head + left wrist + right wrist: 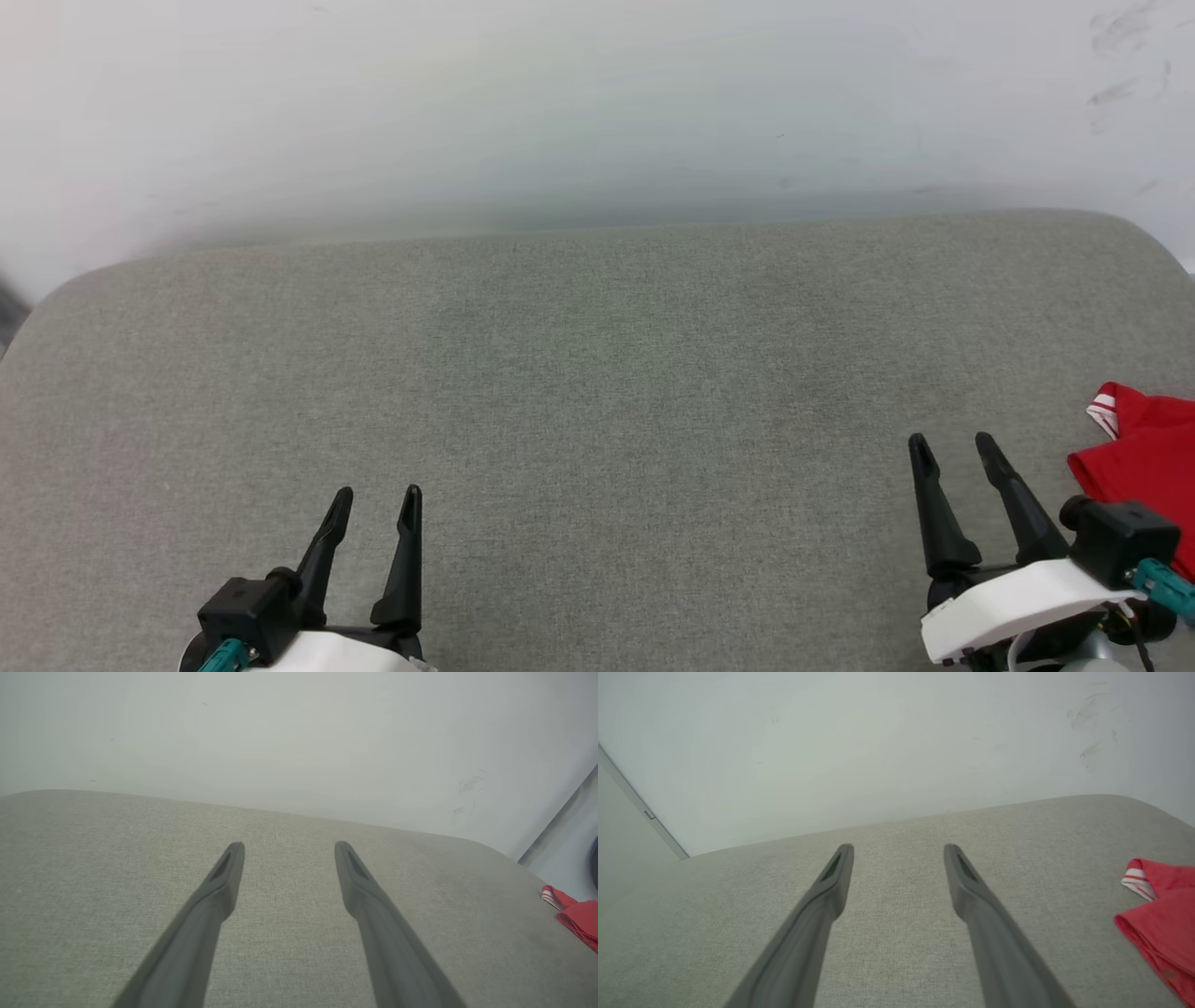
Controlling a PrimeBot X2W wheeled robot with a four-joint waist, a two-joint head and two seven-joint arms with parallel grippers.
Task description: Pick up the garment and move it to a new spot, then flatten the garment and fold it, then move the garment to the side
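The garment, red with white-and-red striped trim, lies folded at the far right edge of the grey cushioned surface, partly cut off by the picture's edge. It also appears as the garment at the right of the left wrist view and the garment at the right of the right wrist view. My right gripper stands open just left of it, apart from it, nothing between its fingers. My left gripper is open over bare cushion at the lower left. Both grippers show spread empty fingers.
A white wall with a few dark scuff marks rises behind the cushion's rounded back edge. The cushion's right corner curves away near the garment.
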